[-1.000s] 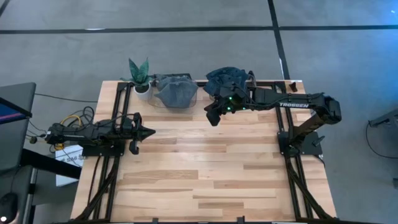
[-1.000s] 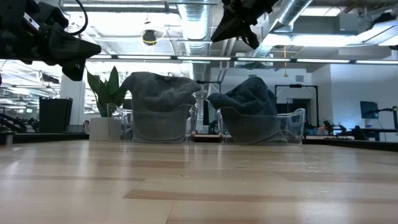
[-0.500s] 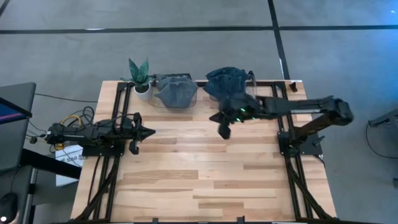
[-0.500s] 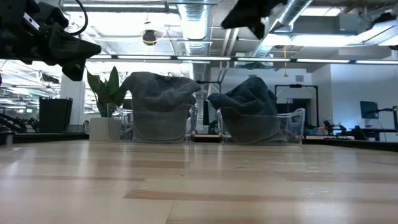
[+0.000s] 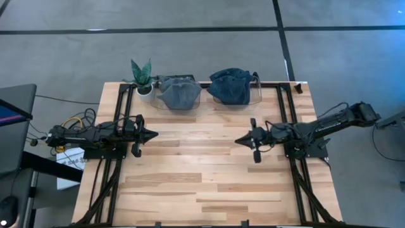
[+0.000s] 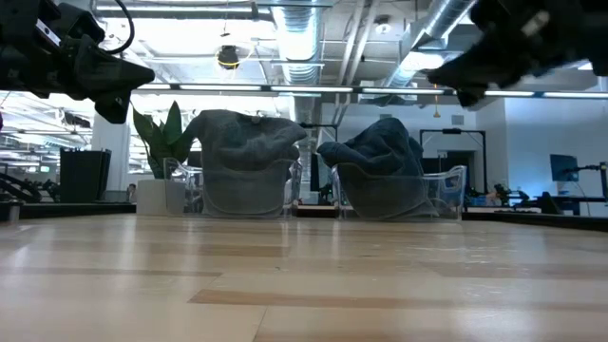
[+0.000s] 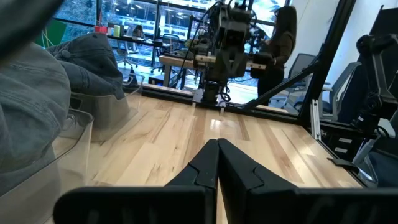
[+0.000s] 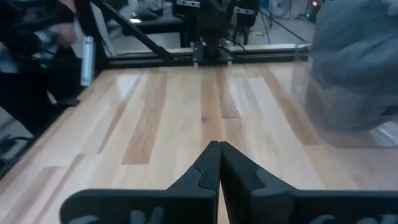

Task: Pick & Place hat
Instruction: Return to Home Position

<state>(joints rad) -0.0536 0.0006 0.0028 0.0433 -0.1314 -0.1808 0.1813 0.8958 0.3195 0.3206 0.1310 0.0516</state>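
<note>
Two hats sit at the table's far edge, each sitting in a clear bin: a grey hat [image 5: 179, 92] [image 6: 245, 160] and, to its right, a dark blue hat [image 5: 231, 86] [image 6: 382, 163]. My left gripper [image 5: 154, 134] [image 7: 217, 163] is shut and hovers over the table's left part, pointing right. My right gripper [image 5: 238, 140] [image 8: 219, 164] is also shut; it hovers right of the table's middle, nearer than the blue hat, and points left. Neither gripper touches anything.
A small potted plant [image 5: 143, 80] stands in the far left corner beside the grey hat. Bare wooden tabletop [image 5: 196, 171] stretches between the two grippers and toward the near edge. A person [image 7: 280, 43] stands in the room beyond the table's right side.
My right gripper has drawn away from beside the blue hat, moving toward the table's near and right edges, and has turned level, pointing left. The blue hat stays in its bin. The left arm has kept still.
</note>
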